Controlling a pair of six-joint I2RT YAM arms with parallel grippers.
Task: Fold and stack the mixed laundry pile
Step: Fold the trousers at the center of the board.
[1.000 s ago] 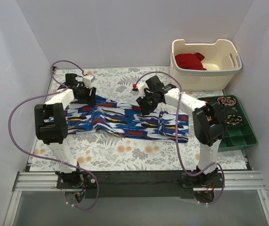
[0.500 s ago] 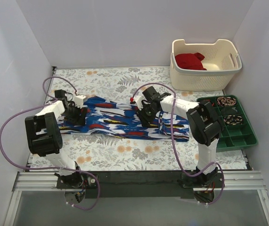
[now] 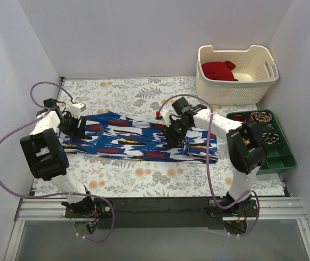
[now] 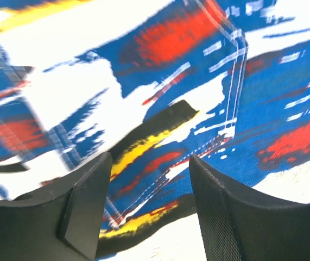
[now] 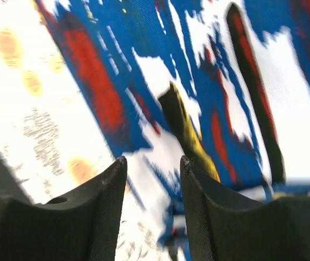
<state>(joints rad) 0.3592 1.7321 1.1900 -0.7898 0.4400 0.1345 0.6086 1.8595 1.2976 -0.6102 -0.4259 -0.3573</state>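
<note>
So the blue garment [image 3: 138, 138] is thin matt cloth with white topstitching along the seams (really clear in the left wrist view). The red garment [image 3: 218, 70] looks soft and matt too. That cream basket [image 3: 236, 93] is perforated plastic with a slight sheen, and the green tray [image 3: 283, 161] is smooth plastic. The worktop [image 3: 133, 89] has a matt floral-print cover. The left claw [image 4: 149, 174] and right claw [image 5: 152, 174] are matt black plastic, with finely dimpled inner faces.
</note>
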